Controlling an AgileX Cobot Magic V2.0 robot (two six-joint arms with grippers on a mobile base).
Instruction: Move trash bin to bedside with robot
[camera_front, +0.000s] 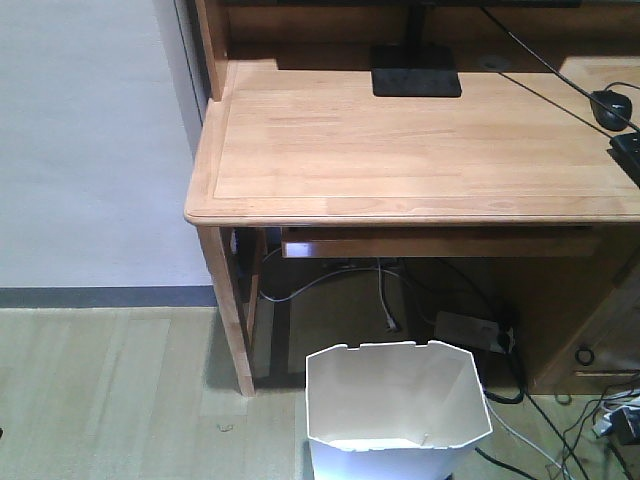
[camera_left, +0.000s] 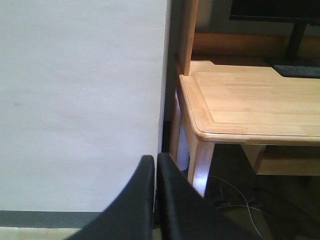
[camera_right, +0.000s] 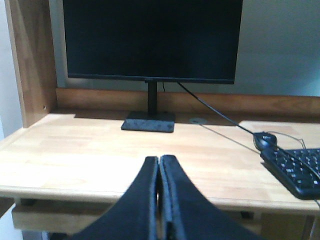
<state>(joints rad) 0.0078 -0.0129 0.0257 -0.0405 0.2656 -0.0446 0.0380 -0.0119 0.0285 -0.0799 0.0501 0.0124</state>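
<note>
Both grippers clenched on nothing; the trash bin (camera_front: 397, 395) stands low at bottom centre of the front view.
Our left gripper (camera_left: 156, 159) and right gripper (camera_right: 159, 160) look out at desktop height, so we judge the upright bin lies below both, in front of the desk (camera_front: 400, 150). Which arm is nearer we cannot tell, and no bed is in view.

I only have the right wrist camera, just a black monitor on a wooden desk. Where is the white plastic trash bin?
Observer: The white octagonal plastic trash bin stands upright on the floor, in front of the light wooden desk.
Operator: Is the left gripper on it?
Observer: No. The left gripper is shut on nothing, facing the white wall.
Operator: Anything behind the bin?
Observer: Loose cables hang and trail under the desk.
</note>
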